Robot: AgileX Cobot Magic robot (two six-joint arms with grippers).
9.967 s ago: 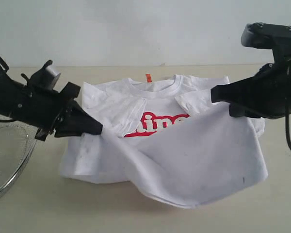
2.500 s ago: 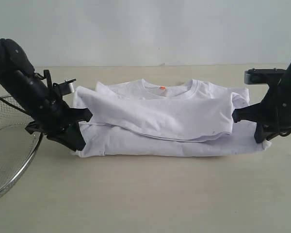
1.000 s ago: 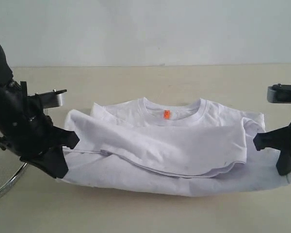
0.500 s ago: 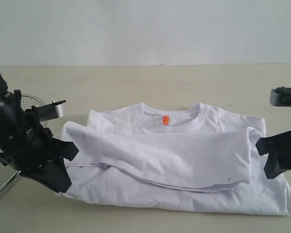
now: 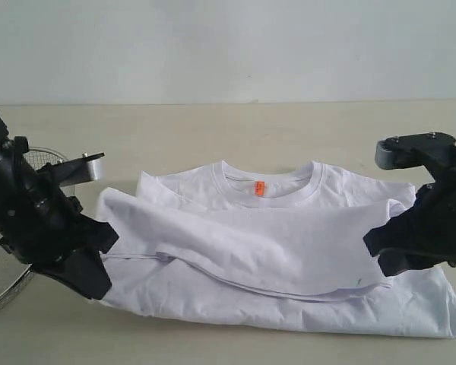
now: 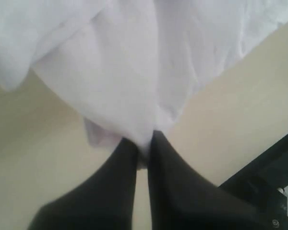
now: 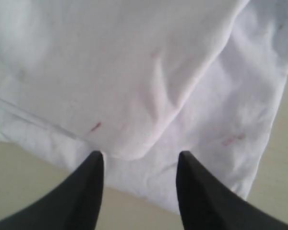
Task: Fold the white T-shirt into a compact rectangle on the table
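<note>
The white T-shirt (image 5: 273, 258) lies folded into a wide band on the pale beige table (image 5: 213, 129), collar and small orange neck tag (image 5: 259, 188) facing up; the red lettering is hidden. My left gripper (image 5: 99, 262) is shut on the shirt's left edge, and in the left wrist view white cloth (image 6: 134, 86) is pinched between its fingers (image 6: 144, 146). Over the shirt's right end, my right gripper (image 5: 384, 255) is open; the right wrist view shows its fingertips (image 7: 139, 158) apart above the cloth (image 7: 149, 96), holding nothing.
A round wire-mesh basket (image 5: 15, 277) sits at the left edge, mostly behind the left arm. A pale wall backs the table. Bare tabletop (image 5: 213, 346) runs along the front.
The right gripper has let go of the shirt's right end, come down and shifted slightly right. The shirt has settled flatter. The left gripper has come down, moved left and turned.
</note>
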